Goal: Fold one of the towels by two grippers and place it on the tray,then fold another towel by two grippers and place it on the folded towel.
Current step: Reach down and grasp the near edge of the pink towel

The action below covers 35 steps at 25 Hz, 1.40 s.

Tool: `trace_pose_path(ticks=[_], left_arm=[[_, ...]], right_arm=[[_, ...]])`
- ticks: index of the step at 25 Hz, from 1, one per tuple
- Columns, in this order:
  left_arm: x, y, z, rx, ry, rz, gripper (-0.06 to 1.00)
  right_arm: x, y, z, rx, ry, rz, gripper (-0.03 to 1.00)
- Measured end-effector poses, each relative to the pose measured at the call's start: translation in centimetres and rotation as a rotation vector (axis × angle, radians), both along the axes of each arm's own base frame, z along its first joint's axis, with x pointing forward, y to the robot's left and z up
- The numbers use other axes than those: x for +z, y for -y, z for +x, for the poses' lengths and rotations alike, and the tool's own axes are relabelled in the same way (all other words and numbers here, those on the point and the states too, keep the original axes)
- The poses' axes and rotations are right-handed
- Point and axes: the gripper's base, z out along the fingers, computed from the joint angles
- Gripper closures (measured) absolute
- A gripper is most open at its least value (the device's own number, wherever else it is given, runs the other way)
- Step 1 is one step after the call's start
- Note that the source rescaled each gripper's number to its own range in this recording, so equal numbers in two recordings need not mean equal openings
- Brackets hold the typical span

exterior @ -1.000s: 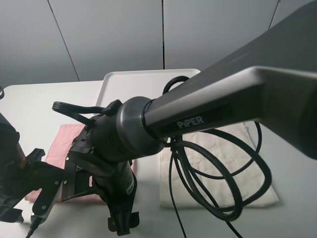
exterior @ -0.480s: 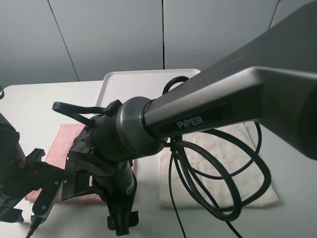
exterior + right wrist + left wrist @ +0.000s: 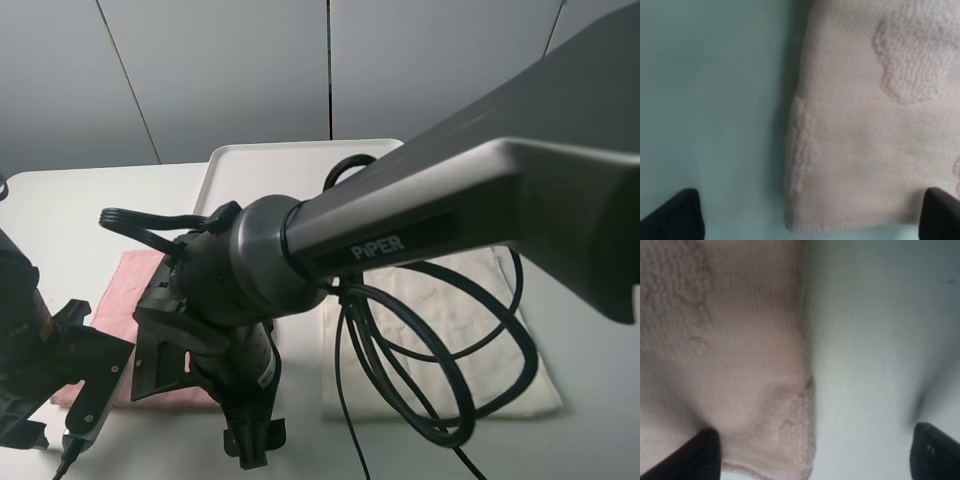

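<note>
**A grey panelled wall [image 3: 230,70] backs the white table [image 3: 60,210] where two arms bend low.**
The right arm [image 3: 400,240] (marked PiPER) fills the high view, with its cables looped above the cream towel [image 3: 470,320]. The tray [image 3: 260,165] sits behind. The pink towel [image 3: 125,290] lies flat on the table, left of the cream one. The left gripper [image 3: 820,452] and right gripper [image 3: 807,215] each hold their jaws spread wide over a pink corner, clamping nothing.

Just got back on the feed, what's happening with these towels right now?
The pink towel lies flat on the table. The left tool and the right tool each hover open over a near corner of it, gripping nothing. The cream towel lies flat beside it. Neither towel is on the tray yet.
</note>
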Motion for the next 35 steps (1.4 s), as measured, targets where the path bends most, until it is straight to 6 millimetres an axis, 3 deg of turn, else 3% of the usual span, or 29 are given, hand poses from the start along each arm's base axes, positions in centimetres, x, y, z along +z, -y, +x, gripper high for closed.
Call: trace_pose_path(ticks=[13,19,22,27,32,35], left_arm=[[0.0,0.02,0.01,0.001,0.001,-0.002,-0.04],[0.0,0.02,0.01,0.001,0.001,-0.002,-0.04],[-0.01,0.03,0.02,0.001,0.003,-0.003,-0.04],[-0.01,0.04,0.03,0.001,0.004,-0.004,-0.04],[-0.01,0.04,0.03,0.001,0.004,-0.004,-0.04],[-0.01,0.04,0.03,0.001,0.004,-0.004,-0.04]], right_arm=[[-0.26,0.09,-0.22,0.013,-0.031,-0.028,0.12],[-0.36,0.07,-0.31,0.006,-0.041,-0.027,0.37],[-0.36,0.0,-0.29,0.009,-0.039,-0.019,0.43],[-0.36,-0.08,-0.26,-0.004,-0.036,-0.008,0.43],[-0.36,-0.23,-0.11,-0.016,-0.019,0.01,0.27],[-0.36,-0.27,-0.1,-0.022,-0.017,0.015,0.25]])
